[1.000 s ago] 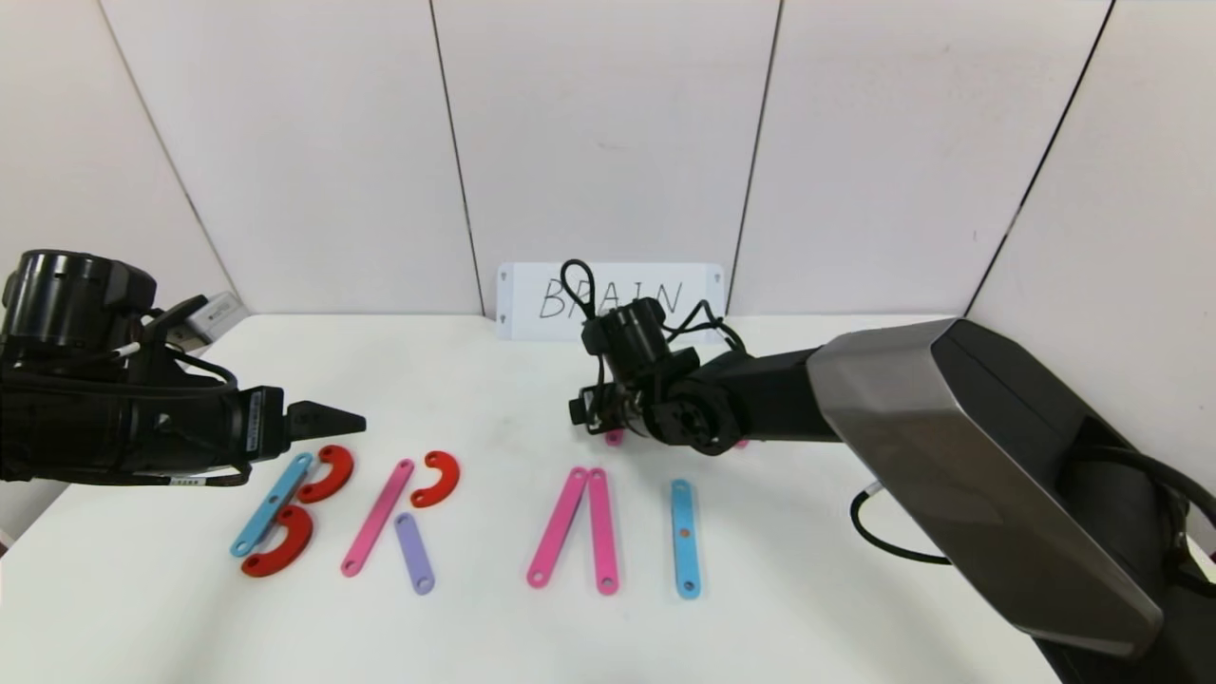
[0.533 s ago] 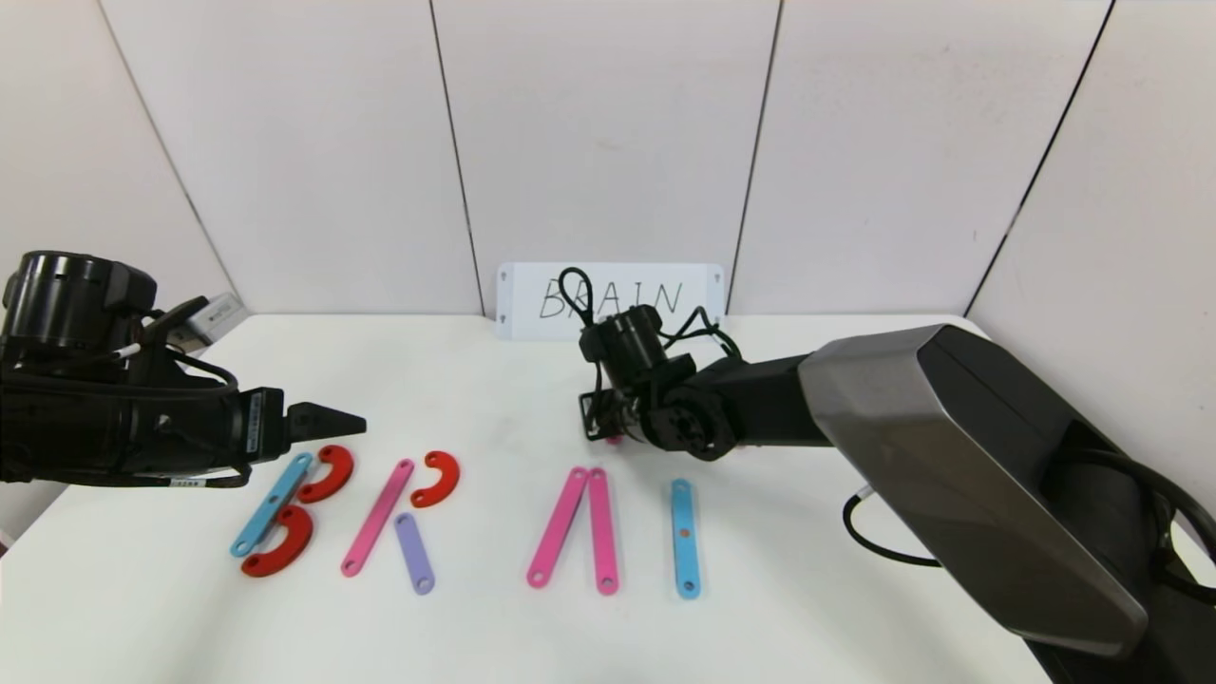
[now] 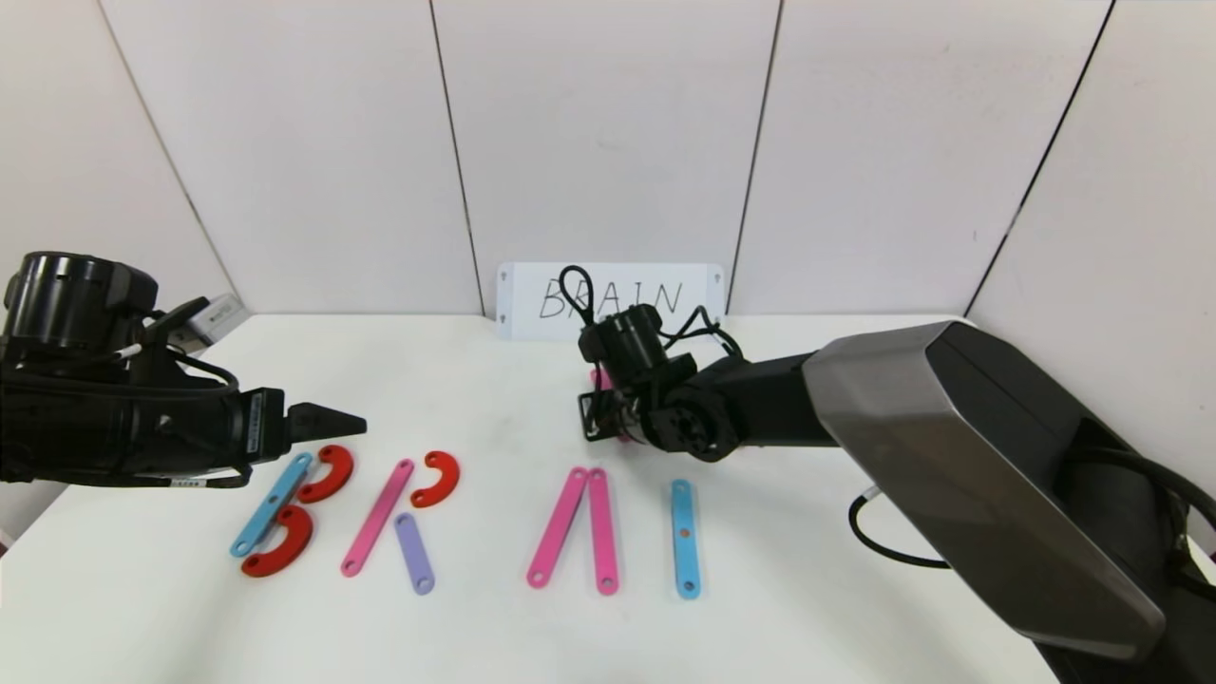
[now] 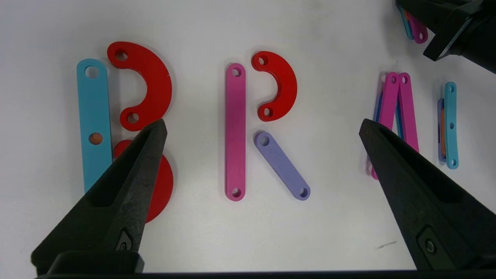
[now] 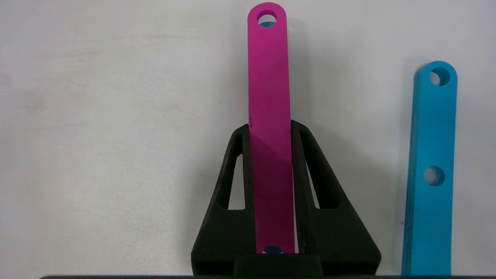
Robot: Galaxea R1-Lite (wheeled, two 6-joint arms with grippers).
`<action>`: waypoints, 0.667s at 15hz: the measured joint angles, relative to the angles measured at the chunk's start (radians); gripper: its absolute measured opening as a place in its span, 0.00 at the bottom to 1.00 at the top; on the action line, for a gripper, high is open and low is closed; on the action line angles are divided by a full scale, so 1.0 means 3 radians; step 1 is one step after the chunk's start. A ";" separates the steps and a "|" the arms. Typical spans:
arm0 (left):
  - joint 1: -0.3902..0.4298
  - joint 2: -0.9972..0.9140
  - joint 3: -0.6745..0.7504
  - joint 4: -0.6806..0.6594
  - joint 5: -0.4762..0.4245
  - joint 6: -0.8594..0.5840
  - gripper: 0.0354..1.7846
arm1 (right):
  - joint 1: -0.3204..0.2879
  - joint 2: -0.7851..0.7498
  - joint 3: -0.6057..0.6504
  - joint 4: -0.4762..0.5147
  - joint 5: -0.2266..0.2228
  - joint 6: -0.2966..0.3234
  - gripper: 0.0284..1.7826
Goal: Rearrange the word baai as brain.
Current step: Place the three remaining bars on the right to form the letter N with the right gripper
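Flat pieces on the white table [image 3: 475, 636] spell letters. A blue bar [image 3: 271, 503] and two red curves [image 3: 328, 472] form a B. A pink bar [image 3: 377, 516], a red curve [image 3: 437, 478] and a purple bar [image 3: 414, 553] form an R. Two pink bars [image 3: 558, 527] lean together, and a blue bar [image 3: 685, 538] stands right of them. My right gripper [image 5: 270, 128] is shut on another pink bar [image 5: 268, 77] behind those letters. My left gripper [image 4: 261, 123] hovers open over the B and R, holding nothing.
A white card [image 3: 613, 299] with handwritten BRAIN leans on the back wall. A blue bar [image 5: 430, 174] lies flat beside the held pink bar in the right wrist view. A black cable [image 3: 883, 541] hangs in a loop from my right arm.
My right gripper has gone from open to shut on the pink bar, and that arm has shifted slightly. The left arm and the laid-out letters have not moved.
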State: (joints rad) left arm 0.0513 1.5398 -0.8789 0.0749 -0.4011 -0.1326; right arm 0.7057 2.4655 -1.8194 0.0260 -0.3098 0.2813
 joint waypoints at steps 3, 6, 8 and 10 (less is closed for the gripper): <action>0.0000 0.0009 0.0000 0.0000 0.0000 0.0000 0.97 | 0.0011 -0.0211 0.0173 -0.0024 0.0000 0.0028 0.15; -0.0004 0.0015 0.0007 -0.0001 0.0001 0.0000 0.97 | 0.0005 -0.0568 0.0513 -0.0040 -0.0085 0.0130 0.15; -0.0004 0.0018 0.0018 0.0000 0.0001 0.0001 0.97 | -0.0006 -0.0830 0.0824 -0.0026 -0.0167 0.0272 0.15; -0.0004 0.0019 0.0020 0.0000 0.0001 0.0000 0.97 | -0.0013 -0.1092 0.1217 -0.0037 -0.0255 0.0423 0.15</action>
State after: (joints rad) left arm 0.0500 1.5455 -0.8730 0.0749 -0.4006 -0.1326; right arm 0.7019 2.1379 -1.4543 0.0149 -0.3862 0.4083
